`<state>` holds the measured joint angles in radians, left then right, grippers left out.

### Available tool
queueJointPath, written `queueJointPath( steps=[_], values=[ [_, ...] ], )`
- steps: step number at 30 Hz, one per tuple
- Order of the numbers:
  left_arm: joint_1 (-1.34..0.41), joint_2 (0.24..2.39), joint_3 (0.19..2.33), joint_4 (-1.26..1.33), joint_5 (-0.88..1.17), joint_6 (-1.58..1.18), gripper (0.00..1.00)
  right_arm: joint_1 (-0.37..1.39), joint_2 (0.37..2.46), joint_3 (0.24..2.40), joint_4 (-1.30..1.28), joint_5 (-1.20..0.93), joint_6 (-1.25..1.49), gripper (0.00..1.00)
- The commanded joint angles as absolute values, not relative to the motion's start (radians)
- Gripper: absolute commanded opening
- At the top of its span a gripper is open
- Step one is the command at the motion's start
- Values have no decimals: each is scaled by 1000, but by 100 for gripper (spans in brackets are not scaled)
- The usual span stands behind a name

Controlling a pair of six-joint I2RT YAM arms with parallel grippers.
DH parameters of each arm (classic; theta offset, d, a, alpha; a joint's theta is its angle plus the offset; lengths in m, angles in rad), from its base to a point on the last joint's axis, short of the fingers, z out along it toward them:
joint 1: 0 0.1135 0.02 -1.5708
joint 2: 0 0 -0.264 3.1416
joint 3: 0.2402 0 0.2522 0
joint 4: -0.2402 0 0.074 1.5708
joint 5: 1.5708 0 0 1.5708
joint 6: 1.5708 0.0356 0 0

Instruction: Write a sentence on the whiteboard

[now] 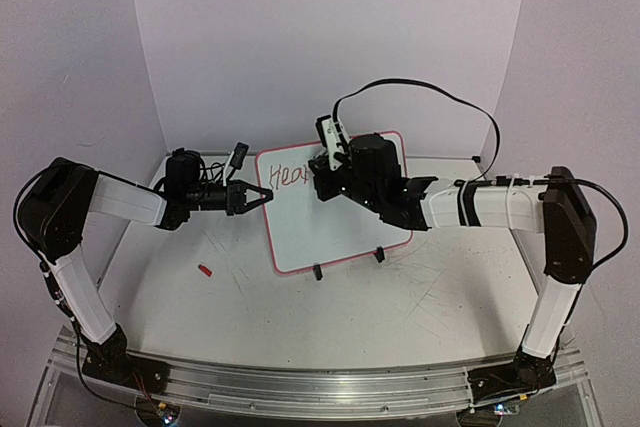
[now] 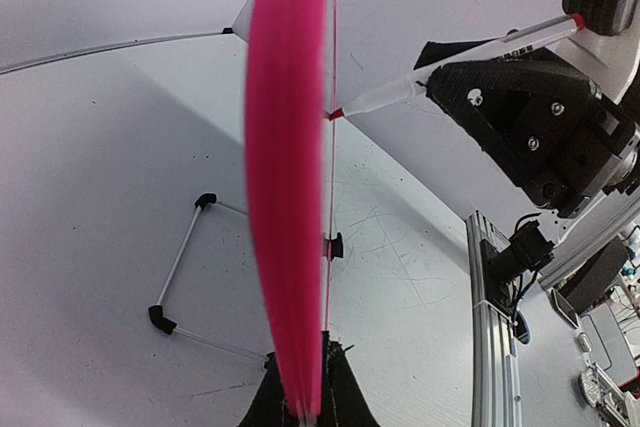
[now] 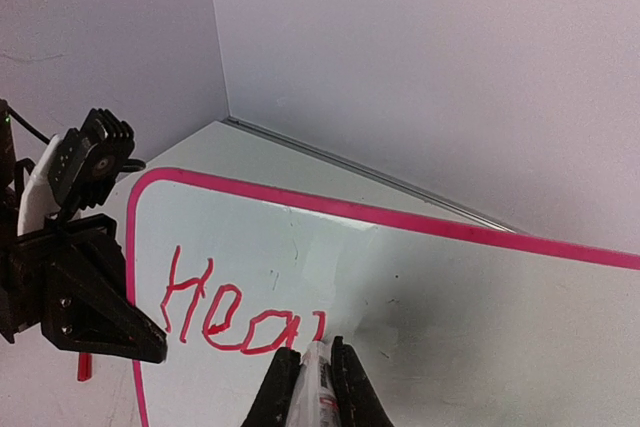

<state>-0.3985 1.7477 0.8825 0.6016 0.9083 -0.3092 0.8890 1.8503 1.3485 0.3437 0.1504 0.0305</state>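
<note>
Because a light board on small feet would skid or tip under the push of a pen, the left gripper (image 1: 258,195) has its two fingers closed on the left rim of the whiteboard (image 1: 330,232). The board stands leaning back near the middle of the table (image 1: 420,307), propped on two black clip feet (image 1: 316,271) and, as the left wrist view shows, a thin wire stand (image 2: 180,272) behind it. Gripping at the rim leaves the whole writing face free for the other arm. The right gripper (image 3: 316,375) is clamped on a red marker (image 3: 320,402), whose tip meets the board at the end of the red letters (image 3: 235,312), which read roughly "Hear" along the upper left. Starting high and at the left makes sense, since it leaves room across and below for more words. A small red piece (image 1: 204,270), probably the marker's cap, lies on the table well apart from the board, out of both arms' way. By my reading the sentence is barely begun, and the next strokes call for light, even pressure.
</note>
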Motion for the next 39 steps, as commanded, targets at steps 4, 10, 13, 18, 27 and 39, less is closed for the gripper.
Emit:
queueJointPath(
  steps=[4,10,13,18,27,39],
  values=[
    [-396,1734,906,594,838,-201,0,878,1828,1366,371,233,34,0],
    [-396,1735,907,593,838,-202,0,877,1741,1304,415,132,38,0],
    [-396,1735,908,594,839,-202,0,870,1743,1306,415,125,49,0],
    [-396,1735,908,594,841,-204,0,852,1777,1337,407,121,59,0],
    [-397,1737,910,592,841,-203,0,852,1821,1390,399,133,34,0],
    [-397,1737,913,591,841,-203,0,850,1857,1411,388,143,27,0]
  ],
)
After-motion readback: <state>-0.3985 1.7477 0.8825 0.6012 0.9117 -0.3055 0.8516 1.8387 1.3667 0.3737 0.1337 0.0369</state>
